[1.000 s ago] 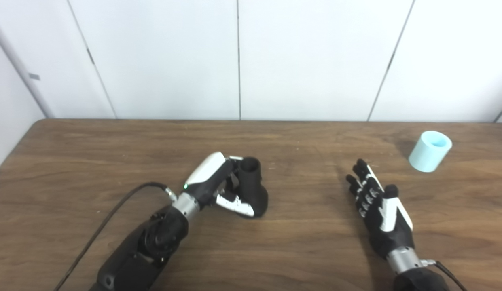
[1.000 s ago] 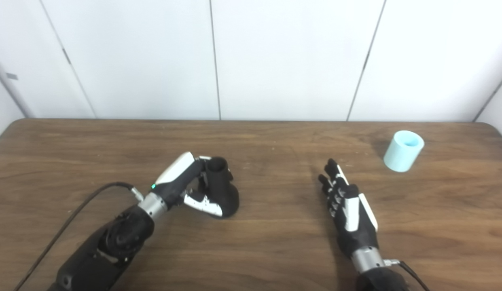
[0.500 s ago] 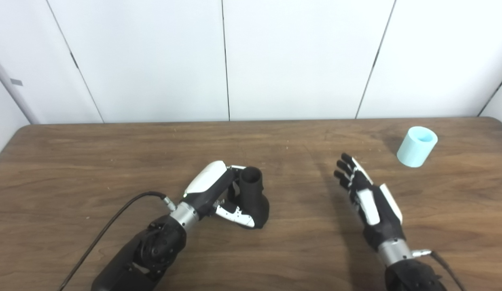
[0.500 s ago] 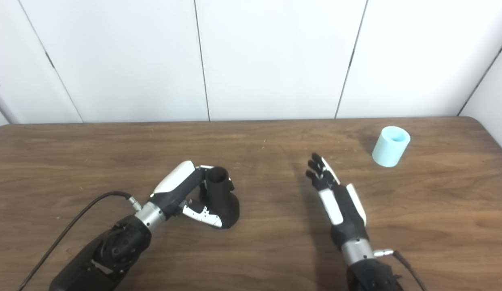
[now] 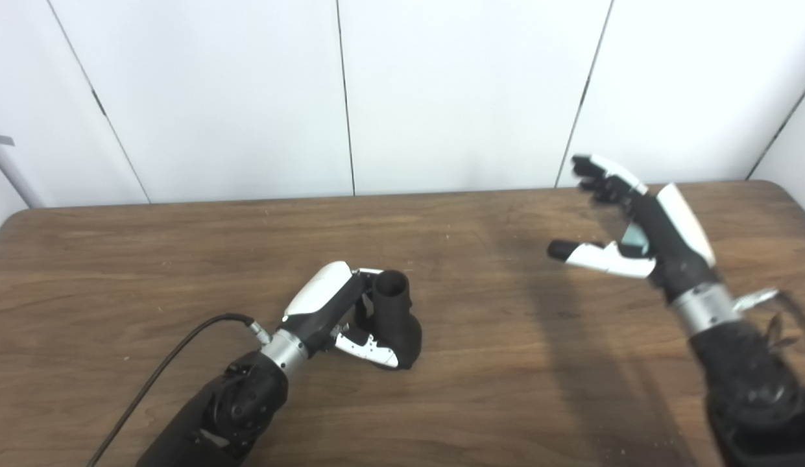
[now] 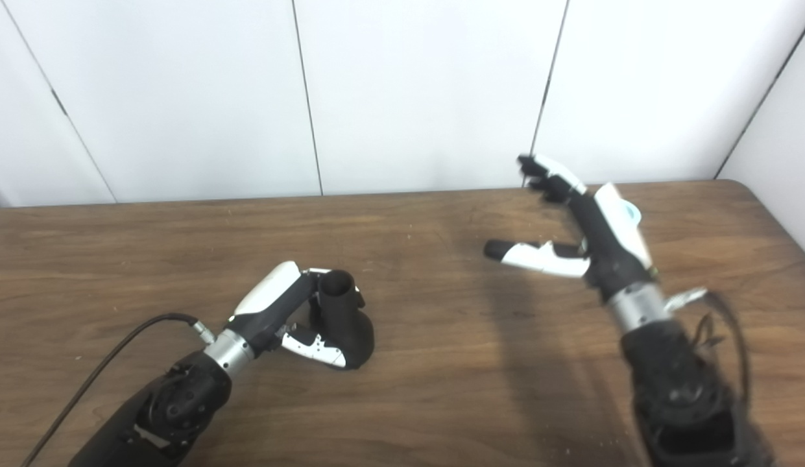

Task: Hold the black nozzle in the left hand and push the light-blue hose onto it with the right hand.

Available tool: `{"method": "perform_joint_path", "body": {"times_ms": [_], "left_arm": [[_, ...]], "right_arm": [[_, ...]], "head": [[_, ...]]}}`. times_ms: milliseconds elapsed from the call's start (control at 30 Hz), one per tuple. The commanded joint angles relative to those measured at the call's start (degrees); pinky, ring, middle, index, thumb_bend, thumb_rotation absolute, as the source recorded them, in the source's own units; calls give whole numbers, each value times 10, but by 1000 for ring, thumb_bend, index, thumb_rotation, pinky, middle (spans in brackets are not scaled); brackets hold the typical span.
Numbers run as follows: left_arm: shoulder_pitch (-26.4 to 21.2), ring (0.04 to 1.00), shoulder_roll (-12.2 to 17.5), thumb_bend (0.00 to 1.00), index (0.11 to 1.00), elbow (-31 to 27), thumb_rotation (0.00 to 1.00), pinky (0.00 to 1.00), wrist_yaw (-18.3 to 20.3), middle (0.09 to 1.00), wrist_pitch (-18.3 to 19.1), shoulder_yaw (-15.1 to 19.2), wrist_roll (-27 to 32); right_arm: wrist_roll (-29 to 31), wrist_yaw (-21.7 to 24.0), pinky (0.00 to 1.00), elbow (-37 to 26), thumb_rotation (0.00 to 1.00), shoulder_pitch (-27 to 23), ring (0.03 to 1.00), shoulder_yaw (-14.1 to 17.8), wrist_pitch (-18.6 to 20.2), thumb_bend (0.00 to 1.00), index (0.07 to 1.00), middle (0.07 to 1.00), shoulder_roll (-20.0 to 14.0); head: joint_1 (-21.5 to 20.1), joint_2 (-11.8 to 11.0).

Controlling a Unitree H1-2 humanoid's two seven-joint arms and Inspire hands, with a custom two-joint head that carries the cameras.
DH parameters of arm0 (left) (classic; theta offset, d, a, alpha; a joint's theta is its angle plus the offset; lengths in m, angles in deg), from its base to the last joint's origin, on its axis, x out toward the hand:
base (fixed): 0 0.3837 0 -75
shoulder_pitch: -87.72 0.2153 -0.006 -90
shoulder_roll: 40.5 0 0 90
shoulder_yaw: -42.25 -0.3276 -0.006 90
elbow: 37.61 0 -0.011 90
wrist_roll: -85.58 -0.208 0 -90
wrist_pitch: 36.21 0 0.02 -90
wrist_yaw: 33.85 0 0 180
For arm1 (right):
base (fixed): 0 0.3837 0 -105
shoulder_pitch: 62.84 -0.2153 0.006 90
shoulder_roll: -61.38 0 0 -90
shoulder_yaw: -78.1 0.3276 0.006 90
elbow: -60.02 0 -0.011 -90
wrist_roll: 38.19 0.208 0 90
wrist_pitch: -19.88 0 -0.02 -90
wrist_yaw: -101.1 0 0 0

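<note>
Fingers (image 5: 597,170) of right hand (image 5: 642,224) raised, spread, light-blue hose (image 5: 634,237) probably behind

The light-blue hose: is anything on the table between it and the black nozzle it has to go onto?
Nothing visible. Between the light-blue hose, mostly hidden behind the open right hand, and the black nozzle held by the left hand lies only bare table.

The left hand (image 6: 292,311) is gripping the black nozzle (image 6: 346,321), which is standing on the bench (image 6: 441,363) with its open mouth up. The right hand (image 6: 587,237) is hovering above the bench, fingers spread, thumb pointing left. A light-blue sliver behind it is probably the hose (image 6: 630,211), mostly hidden.
</note>
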Motion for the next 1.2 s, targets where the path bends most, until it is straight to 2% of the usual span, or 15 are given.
{"method": "perform_joint_path", "body": {"times_ms": [0, 133, 300, 367, 433, 533, 667, 800, 900, 1000, 1167], "left_arm": [[62, 323, 20, 514, 471, 58, 88, 255, 74, 373, 37, -39, -37], [62, 322, 20, 514, 471, 58, 88, 252, 74, 372, 40, -39, -38], [63, 325, 22, 514, 471, 57, 88, 260, 74, 374, 40, -40, -42], [62, 325, 22, 514, 471, 58, 88, 264, 74, 374, 39, -40, -42], [60, 325, 23, 514, 471, 57, 88, 260, 76, 374, 41, -39, -41], [61, 325, 24, 514, 471, 51, 88, 255, 77, 374, 45, -38, -42], [61, 324, 24, 514, 471, 49, 88, 263, 77, 371, 47, -38, -42], [61, 321, 24, 514, 471, 44, 87, 249, 78, 370, 50, -37, -42], [62, 321, 24, 514, 472, 43, 86, 257, 76, 370, 48, -37, -44], [61, 325, 25, 514, 472, 41, 86, 281, 77, 372, 48, -37, -45], [61, 325, 25, 514, 471, 42, 86, 266, 77, 370, 50, -36, -44]], "right_arm": [[-39, 5, 863, 8, 543, -52, 870, 3, -27, 882, 871, 870, -41], [-93, 19, 834, 59, 524, -99, 870, -5, -36, 934, 849, 868, -99], [-182, 31, 704, 97, 434, -132, 839, -27, -31, 932, 810, 863, -145], [-214, 34, 704, 105, 418, -136, 834, -35, -26, 930, 805, 859, -150], [-261, 42, 756, 123, 432, -142, 829, -49, -16, 937, 802, 855, -158], [-292, 62, 781, 146, 432, -153, 828, -59, -9, 941, 801, 857, -161], [-277, 93, 762, 186, 403, -174, 830, -57, -9, 953, 799, 862, -156], [-238, 114, 630, 233, 262, -197, 822, -49, -5, 999, 799, 860, -140], [-233, 142, 586, 268, 193, -221, 824, -62, 18, 1000, 815, 868, -132], [-248, 170, 608, 299, 173, -244, 834, -82, 42, 1000, 833, 879, -128], [-272, 185, 658, 331, 188, -259, 853, -99, 46, 1000, 841, 884, -127]], "head": [[-1, 0], [-4, 1], [-5, 1], [-5, 1], [-5, 1], [-7, 4], [-4, 5], [-3, 6], [-3, 7], [-2, 7], [-2, 8]]}}
